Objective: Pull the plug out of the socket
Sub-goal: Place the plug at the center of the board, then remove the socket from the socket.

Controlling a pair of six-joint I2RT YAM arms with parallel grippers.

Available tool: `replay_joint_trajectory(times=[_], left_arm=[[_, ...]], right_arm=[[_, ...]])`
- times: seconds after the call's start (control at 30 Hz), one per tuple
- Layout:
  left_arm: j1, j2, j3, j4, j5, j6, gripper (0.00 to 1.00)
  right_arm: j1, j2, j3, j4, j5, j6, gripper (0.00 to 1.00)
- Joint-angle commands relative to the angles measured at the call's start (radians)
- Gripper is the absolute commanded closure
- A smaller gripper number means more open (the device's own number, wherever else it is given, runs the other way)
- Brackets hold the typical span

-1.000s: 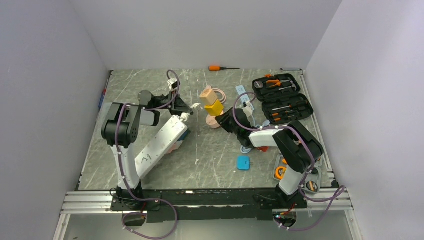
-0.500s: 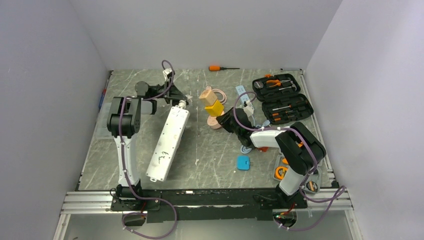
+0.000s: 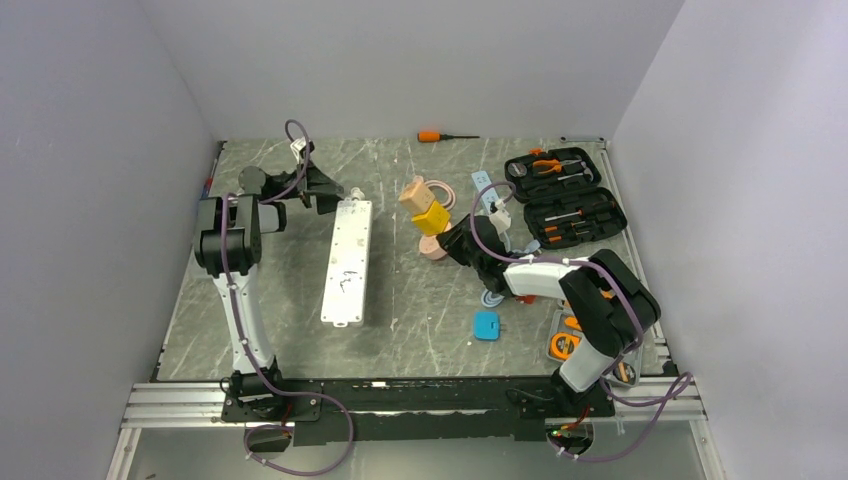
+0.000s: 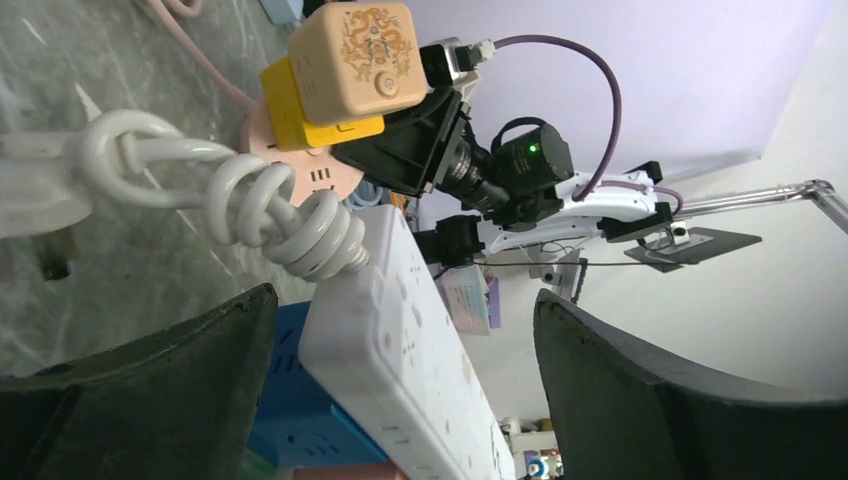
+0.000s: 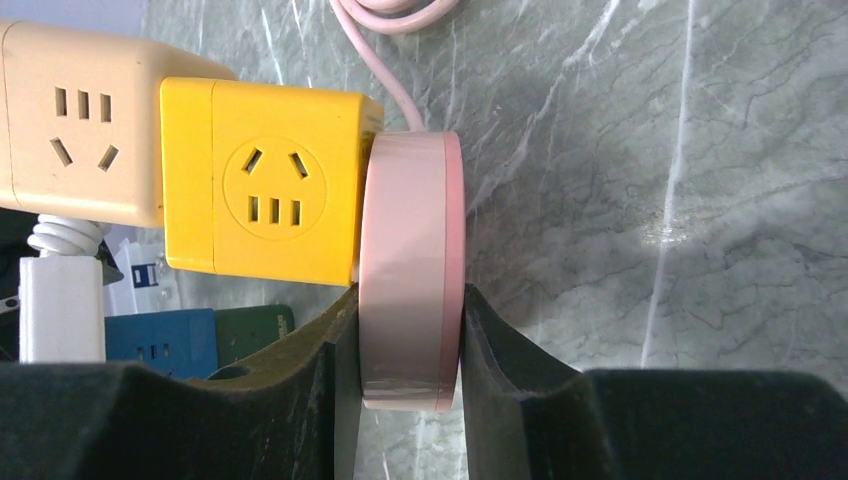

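**State of socket point(image 3: 347, 262) and grippers**

It lay flat, left of centre, face down (outlets hidden from above), white cord point(image 4: 270, 210) coiled at its far end. The left gripper point(image 4: 405, 293) gaped there, holding nothing. The right gripper point(image 5: 410, 335) clamped the pink disc point(image 5: 412, 230).

2 black-and-white arms point(image 3: 240, 310) — purple cables point(image 4: 600, 90), black fingers point(image 4: 150, 400).

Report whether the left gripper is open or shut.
Open: the left gripper has fingers wide apart, gaps showing either side of the white power strip.
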Motion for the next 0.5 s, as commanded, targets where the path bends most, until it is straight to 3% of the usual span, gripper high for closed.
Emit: replay_joint_trajectory(times=[0.0,0.3,0.47], left_arm=[[0.000,-0.093,0.008,0.162,0.210,0.015,0.01],[0.041,-0.156,0.185,0.157,0.218,-0.125,0.01],[0.032,-0.074,0.403,0.158,0.218,-0.338,0.01]], right_arm=[[-0.004,-0.065,0.012,-0.005,0.048,-0.023,1.00],[-0.010,-0.114,0.035,-0.022,0.021,-0.052,1.00],[-0.009,-0.140,0.034,-0.002,-0.009,-0.065,1.00]])
